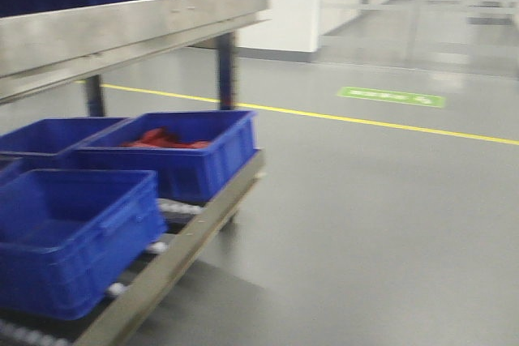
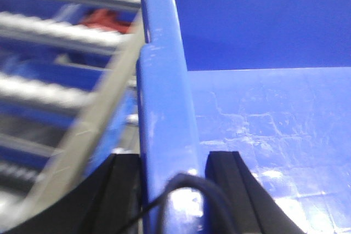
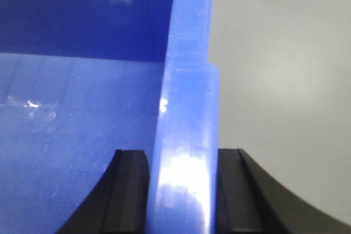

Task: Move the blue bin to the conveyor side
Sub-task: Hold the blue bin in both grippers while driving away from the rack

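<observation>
Bin [image 2: 263, 20] apparently lifted; left jaws and right jaws each closed on a rim, lower centre of wrist frames; set-down remains

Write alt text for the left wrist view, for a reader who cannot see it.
The left gripper holds the blue bin by its rim, one black finger on either side. Blurred pale rollers and something red lie to its left.

Blurry grey metal rack [image 1: 122, 34], three bright-blue rectangular plastic crates on its lower roller shelf [image 1: 180, 207]: nearest [image 1: 73, 241], left rear [image 1: 49, 135], right rear [image 1: 195, 164] holding red items [image 1: 162, 138]. Glossy grey floor [image 1: 365, 232] carries a yellow painted line [image 1: 365, 121], with a green floor marking [image 1: 392, 96] beyond it.
</observation>
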